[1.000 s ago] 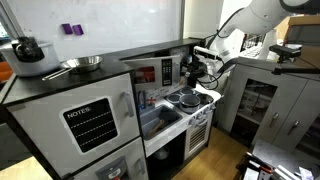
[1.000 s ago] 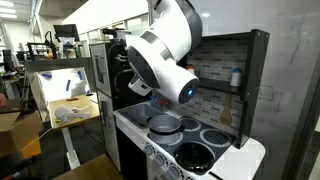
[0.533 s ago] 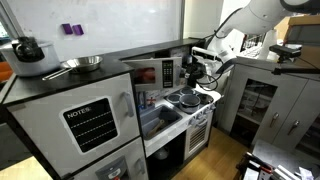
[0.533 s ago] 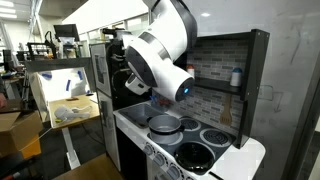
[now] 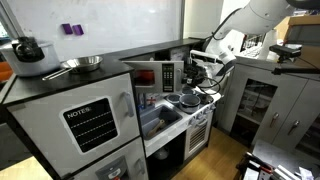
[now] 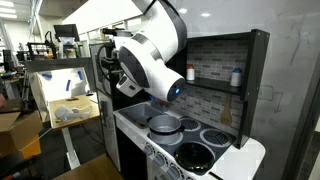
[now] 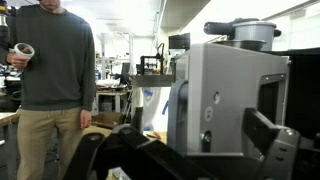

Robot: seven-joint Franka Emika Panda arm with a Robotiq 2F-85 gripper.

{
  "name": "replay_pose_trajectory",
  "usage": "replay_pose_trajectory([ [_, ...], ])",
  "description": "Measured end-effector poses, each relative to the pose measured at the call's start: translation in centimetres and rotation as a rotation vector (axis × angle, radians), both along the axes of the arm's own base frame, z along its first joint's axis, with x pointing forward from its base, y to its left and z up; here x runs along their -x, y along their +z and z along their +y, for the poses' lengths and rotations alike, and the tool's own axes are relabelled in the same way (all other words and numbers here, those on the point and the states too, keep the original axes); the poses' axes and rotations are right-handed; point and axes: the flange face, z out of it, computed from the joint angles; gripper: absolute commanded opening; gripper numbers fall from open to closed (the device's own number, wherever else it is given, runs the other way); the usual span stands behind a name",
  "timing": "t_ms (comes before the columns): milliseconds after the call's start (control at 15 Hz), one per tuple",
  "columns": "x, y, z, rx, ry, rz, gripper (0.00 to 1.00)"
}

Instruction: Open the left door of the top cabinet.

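Observation:
The top cabinet (image 5: 150, 52) is the black-framed box above the toy sink. Its left door (image 5: 167, 75), grey with a dark pane and red marks, stands swung outward and partly open. My gripper (image 5: 191, 68) is right beside the door's free edge. In the wrist view the door's grey panel (image 7: 215, 95) fills the middle, with its dark pane (image 7: 270, 100) to the right. My gripper (image 7: 185, 150) is open, with one dark finger (image 7: 100, 150) low on the left and the other (image 7: 272, 138) on the right. Whether a finger touches the door does not show.
A toy stove with pots (image 5: 185, 99) and a sink (image 5: 155, 118) lie below the cabinet. The tall grey unit with the NOTES board (image 5: 90, 122) carries a pot (image 5: 27, 48) and a pan (image 5: 80, 63). A person (image 7: 50, 80) stands beyond. My arm (image 6: 150, 60) blocks part of the cabinet.
The left door has swung further out from the cabinet front. My gripper and wrist have moved with it, away from the cabinet.

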Motion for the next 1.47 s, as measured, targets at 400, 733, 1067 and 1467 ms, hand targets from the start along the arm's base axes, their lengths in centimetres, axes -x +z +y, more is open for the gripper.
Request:
replay_pose_trajectory([
  [400, 2.0, -0.1, 1.7, 0.009, 0.059, 0.033, 1.00],
  [733, 2.5, 1.2, 3.3, 0.025, 0.106, 0.021, 1.00],
  [1067, 2.5, 2.5, 5.0, 0.048, 0.137, -0.001, 1.00],
  [1467, 1.8, 2.9, 6.7, 0.100, 0.147, -0.013, 1.00],
])
